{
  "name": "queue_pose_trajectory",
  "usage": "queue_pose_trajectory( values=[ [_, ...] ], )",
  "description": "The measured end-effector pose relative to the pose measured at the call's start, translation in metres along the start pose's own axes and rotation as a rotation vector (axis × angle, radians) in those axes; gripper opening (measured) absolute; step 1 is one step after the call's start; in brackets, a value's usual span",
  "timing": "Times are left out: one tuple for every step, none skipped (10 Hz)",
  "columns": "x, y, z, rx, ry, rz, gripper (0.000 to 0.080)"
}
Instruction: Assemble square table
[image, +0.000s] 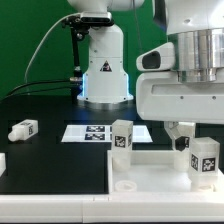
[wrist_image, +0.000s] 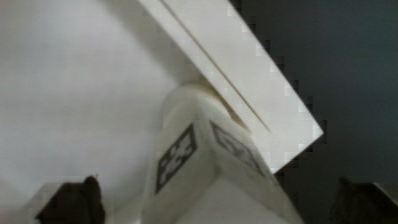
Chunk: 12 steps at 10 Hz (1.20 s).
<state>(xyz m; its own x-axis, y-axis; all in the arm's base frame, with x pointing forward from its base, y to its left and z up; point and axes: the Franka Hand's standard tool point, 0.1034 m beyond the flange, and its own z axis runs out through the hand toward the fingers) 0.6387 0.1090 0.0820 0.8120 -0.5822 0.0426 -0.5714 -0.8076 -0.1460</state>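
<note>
The end effector hangs in the lower right of the exterior frame, just above the right leg. Its jaws are spread wide. The wrist view agrees: the fingertips stand clear on either side of that leg, with a gap on each side, so nothing is gripped.

The slab of the square table lies flat across the lower right of the exterior frame and runs out past the bottom and right borders. Its left edge is a straight raised rim, and the dark counter starts right beside it. In the wrist view the leg stands right up against the rim of the slab.

Room-wise, the left half of the counter is mostly open. There's just the lying leg on its side at mid-left, plus a white scrap cut off by the left border that's too small to identify. The marker board lies flat near centre, just beside the middle leg, which stands upright at the slab's upper-left corner. The robot base fills the upper centre behind all that.

Count: three legs (two upright, one on its side), one slab, one marker board.
</note>
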Motion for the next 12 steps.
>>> queue_pose_trajectory(
  values=[
    [0.0003,0.0005,0.0001,-0.001,0.0,-0.079,0.0646],
    [0.0001,-0.0005,-0.0003,-0.006,0.006,-0.2,0.0649],
    [-0.0018,-0.0071,-0.0015,-0.021,0.027,-0.423,0.0649],
    [-0.0039,-0.0084,-0.0002,-0.026,0.024,-0.593,0.0649],
    [-0.0028,-0.0072,0.0,-0.026,0.024,-0.567,0.0619],
    [-0.0029,-0.0072,0.0001,-0.027,0.025,-0.544,0.0619],
    [-0.003,-0.0071,0.0003,-0.026,0.025,-0.505,0.0485],
    [-0.003,-0.0069,0.0006,-0.026,0.025,-0.446,0.0318],
    [-0.0015,-0.0043,0.0009,-0.028,0.026,-0.385,0.0318],
    [-0.0012,-0.0034,0.0012,-0.028,0.031,-0.273,0.029],
    [-0.002,-0.0026,0.0016,-0.028,0.048,-0.146,0.029],
    [-0.0031,-0.0024,0.0015,-0.036,0.049,-0.017,0.029]
  ],
)
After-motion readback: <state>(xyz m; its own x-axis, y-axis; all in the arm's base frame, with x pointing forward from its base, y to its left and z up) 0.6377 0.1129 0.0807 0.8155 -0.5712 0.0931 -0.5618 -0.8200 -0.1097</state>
